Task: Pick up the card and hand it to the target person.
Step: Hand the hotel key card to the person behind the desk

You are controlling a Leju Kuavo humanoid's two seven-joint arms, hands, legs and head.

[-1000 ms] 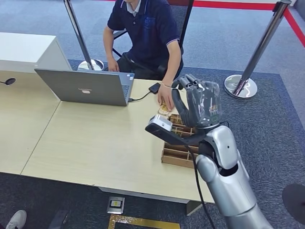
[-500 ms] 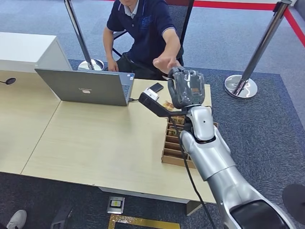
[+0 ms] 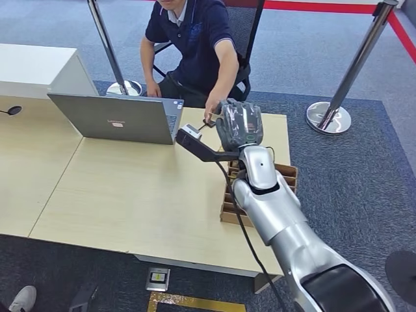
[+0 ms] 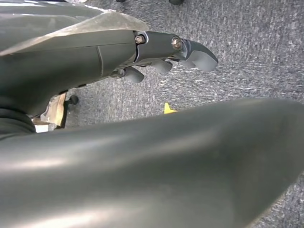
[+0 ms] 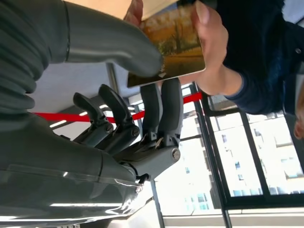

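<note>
The counter (image 3: 123, 188) carries a grey laptop (image 3: 117, 119) at ten o'clock and a wooden compartment tray (image 3: 231, 208) at three o'clock. The seated person (image 3: 196, 45) is at twelve o'clock. The right robot hand (image 3: 238, 125) pinches the card (image 5: 168, 45) between thumb and fingers, and the person's hand (image 5: 211, 42) grips the card's far end. The left robot hand (image 4: 168, 52) hangs over carpet, seemingly holding nothing with fingers loosely apart.

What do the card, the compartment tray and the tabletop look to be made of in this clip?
Card: probably glossy printed card stock or plastic; it stays flat between the right hand and the person's hand, with a sheen on its picture.
Tray: likely unfinished wood or fibreboard; matte brown thin dividers.
Table: seemingly pale wood-look laminate; smooth, even, faint grain.
</note>
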